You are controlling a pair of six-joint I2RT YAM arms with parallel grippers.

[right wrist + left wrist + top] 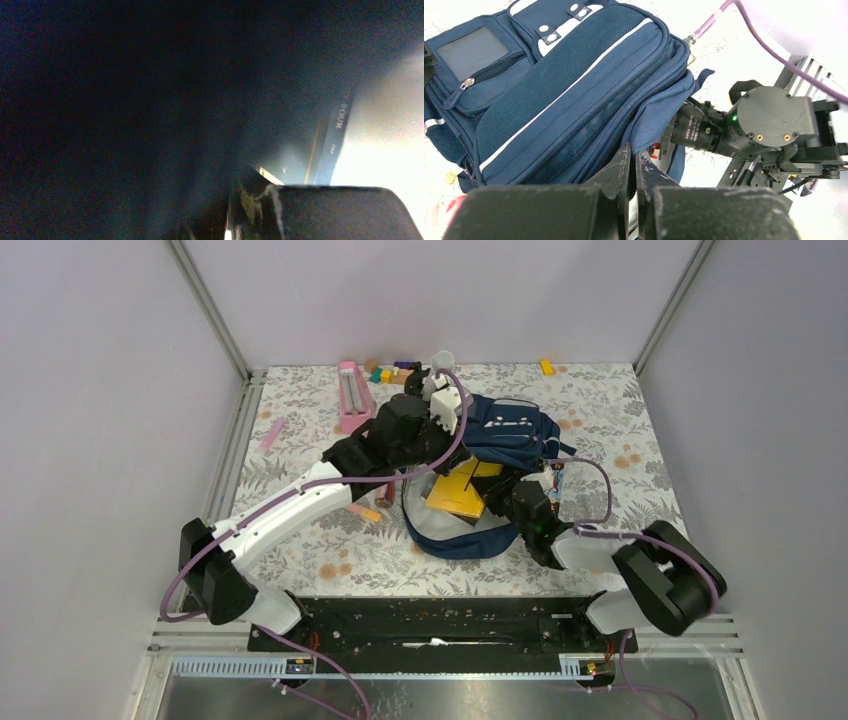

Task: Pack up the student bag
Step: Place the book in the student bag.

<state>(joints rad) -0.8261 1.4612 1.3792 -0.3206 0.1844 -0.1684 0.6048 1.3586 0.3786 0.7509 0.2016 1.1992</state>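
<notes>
Seen at centre of the top view: large navy blue fabric backpack, mouth open toward lower frame, 1 flat yellow rectangular item in it. Pinched tight on its navy flap edge by left gripper. Right gripper open just slightly, buried in the mouth.

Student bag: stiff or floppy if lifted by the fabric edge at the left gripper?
Likely floppy: the student bag is soft fabric, and the edge at the left gripper folds and creases. It would probably sag rather than lift whole, since a yellow book lies in its open mouth. The woven cloth should grip well, not slip.
</notes>
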